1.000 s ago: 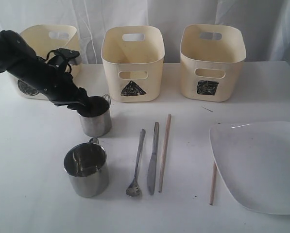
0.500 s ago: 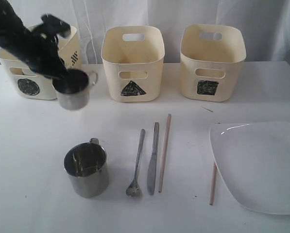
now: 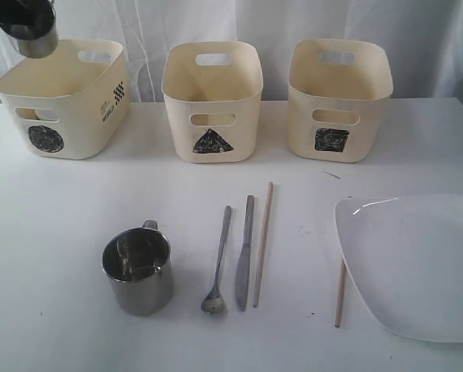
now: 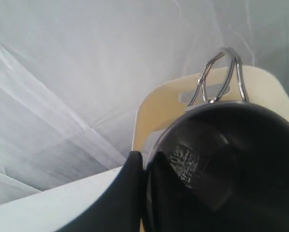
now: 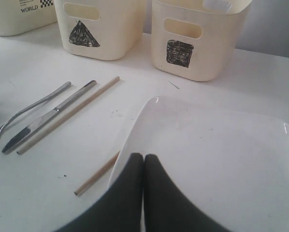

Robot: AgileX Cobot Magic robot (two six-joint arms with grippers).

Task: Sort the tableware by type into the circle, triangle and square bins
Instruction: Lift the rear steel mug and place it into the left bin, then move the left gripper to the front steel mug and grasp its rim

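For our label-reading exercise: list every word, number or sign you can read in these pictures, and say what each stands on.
"WORLD", beside a black checker patch: circle bin.
Black circle sign: same bin.
Black triangle sign: triangle bin.
Black square sign: square bin.
Stamp inside the steel mug held aloft: too blurred to read.

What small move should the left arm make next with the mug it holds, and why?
Probably lower the steel mug toward the middle of the circle bin before letting go. The left gripper is shut on the mug's wall. In the exterior view the mug hangs high over the bin's far left corner, so releasing there might drop it on the rim.
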